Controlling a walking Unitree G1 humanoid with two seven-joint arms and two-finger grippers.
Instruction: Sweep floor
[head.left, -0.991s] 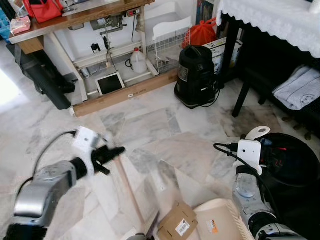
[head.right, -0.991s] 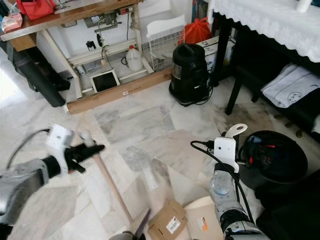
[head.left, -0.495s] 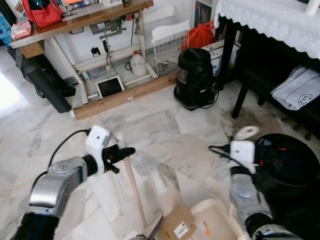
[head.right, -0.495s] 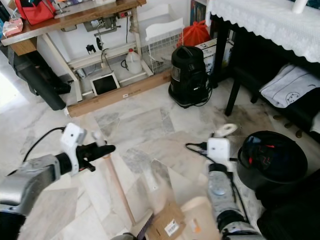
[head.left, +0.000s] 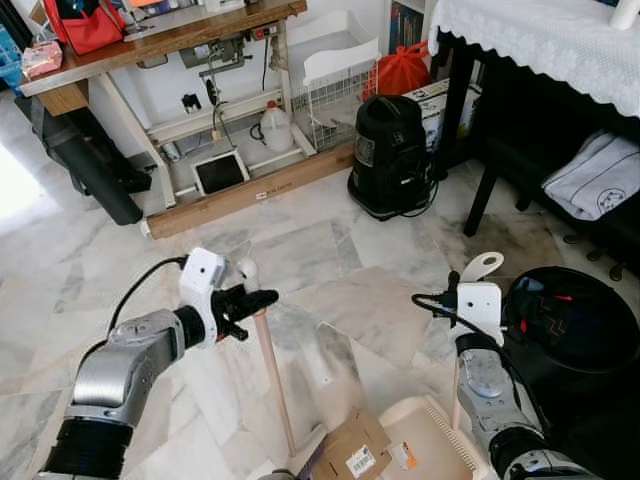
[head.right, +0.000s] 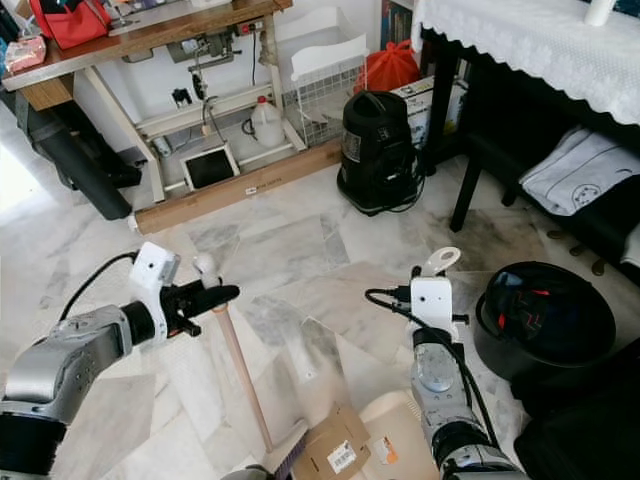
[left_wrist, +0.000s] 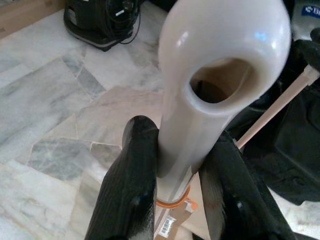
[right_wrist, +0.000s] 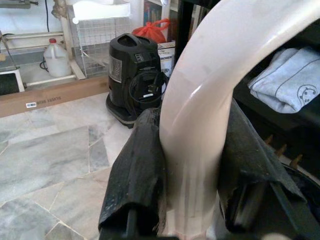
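Left gripper (left_wrist: 172, 165): jaws nearly closed, pinching the cream plastic cap at the top of the broom (head.left: 272, 375). Both black fingers (left_wrist: 131, 185) press the cap's sides just below its hanging hole.

Right gripper (right_wrist: 187, 165): jaws pinching the cream looped grip of the dustpan handle (head.left: 481, 267), fingers tight on both sides.

Broom: long axis steeply tilted, cap end up in the left gripper, head end down toward the robot's feet. Shaft is thin, light wood colour, with an orange ring just under the cap in the left wrist view. Dark bristle head (head.right: 288, 457) touches the marble floor (head.left: 300, 250), just beside a cardboard box (head.left: 355, 455).

Dustpan (head.left: 440, 450): cream tray with a ribbed edge lies on the floor on the box's right, touching it. Its thin handle rises nearly upright to the right gripper. Small orange label on the tray.

Relative to the box: a round black bin (head.left: 570, 320) sits to its right, near the right arm. A black canister vacuum (head.left: 392, 155) stands well beyond it, next to a dark table with a white lace cloth (head.left: 540, 35). A wooden sewing table (head.left: 160, 40) is beyond on the left, with a white jug (head.left: 276, 124) under it.
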